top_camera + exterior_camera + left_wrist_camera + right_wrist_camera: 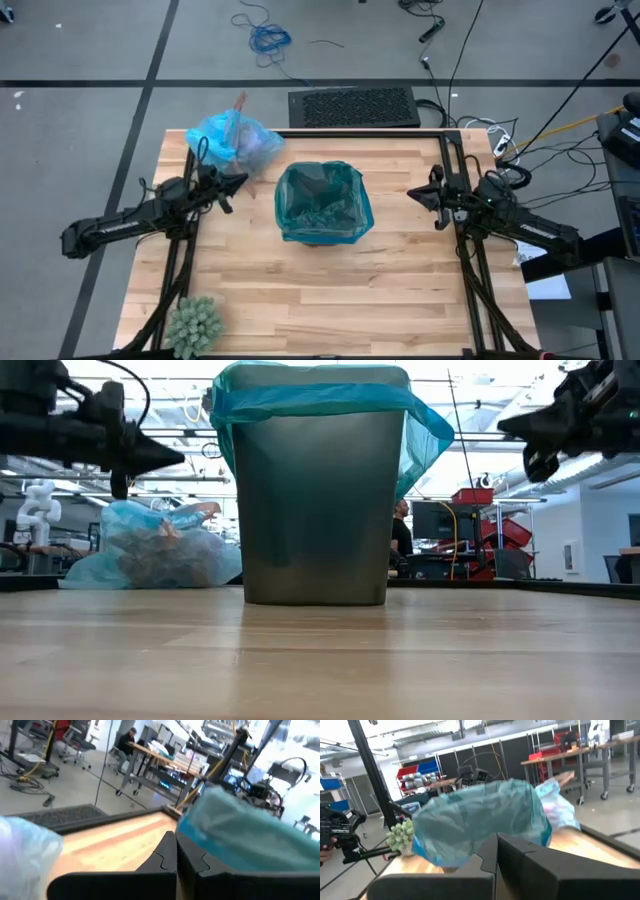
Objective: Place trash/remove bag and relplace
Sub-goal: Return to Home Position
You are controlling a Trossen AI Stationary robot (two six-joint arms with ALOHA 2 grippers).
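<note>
A grey bin (322,203) (315,490) stands at the table's middle, lined with a darker teal-green bag folded over its rim. The light blue bag (235,140) (150,550) rests on the tabletop at the far left, bunched at its top, with brown trash lumps (150,560) showing through it. My left gripper (240,182) (176,852) hovers shut, left of the bin and just nearer than the blue bag. My right gripper (412,192) (496,851) hovers shut, right of the bin. Both point level at the bin and hold nothing.
A green spiky ball (193,322) sits at the near left corner. A black grate-like mat (353,106) lies past the far edge. Black frame rails (462,250) run along both table sides. Bare wood lies in front of the bin.
</note>
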